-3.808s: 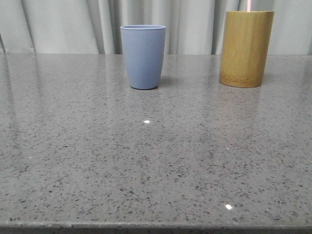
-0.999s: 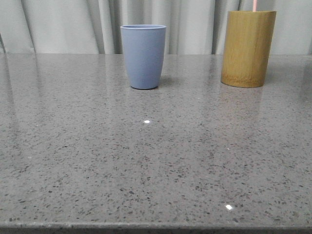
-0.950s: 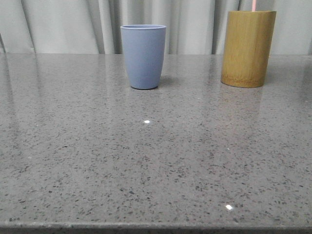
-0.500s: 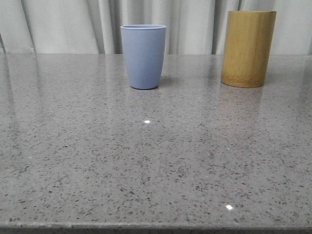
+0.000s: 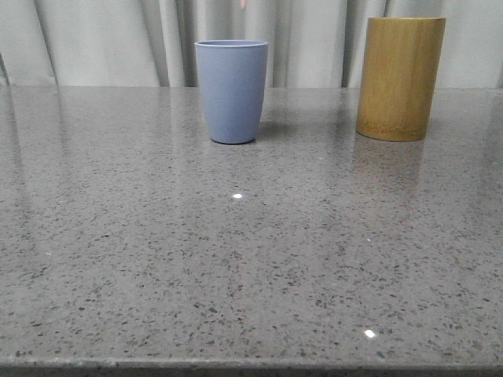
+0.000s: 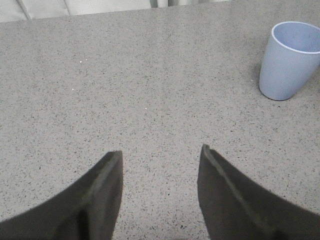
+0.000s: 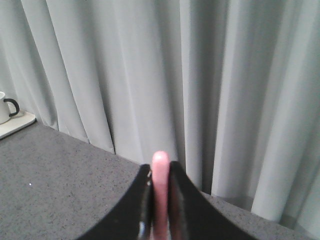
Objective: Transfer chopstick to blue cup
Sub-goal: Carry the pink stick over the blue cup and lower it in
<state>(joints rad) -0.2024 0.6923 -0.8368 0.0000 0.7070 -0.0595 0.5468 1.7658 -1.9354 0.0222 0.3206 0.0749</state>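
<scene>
Right gripper (image 7: 159, 200) clenched on the pink chopstick (image 7: 159, 185) — left gripper (image 6: 160, 165) spread wide, near the blue cup (image 6: 289, 62).

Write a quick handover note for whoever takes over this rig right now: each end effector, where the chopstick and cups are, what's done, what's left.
Right end effector: shut on the chopstick, held up in front of the curtain.
Left end effector: open, empty, high over the table.
A pink tip shows above the blue cup. That cup stands upright and looks empty; the bamboo cup stands to its right.
Done: chopstick is out of the bamboo cup.
Left: lower it into the blue cup, release.
</scene>
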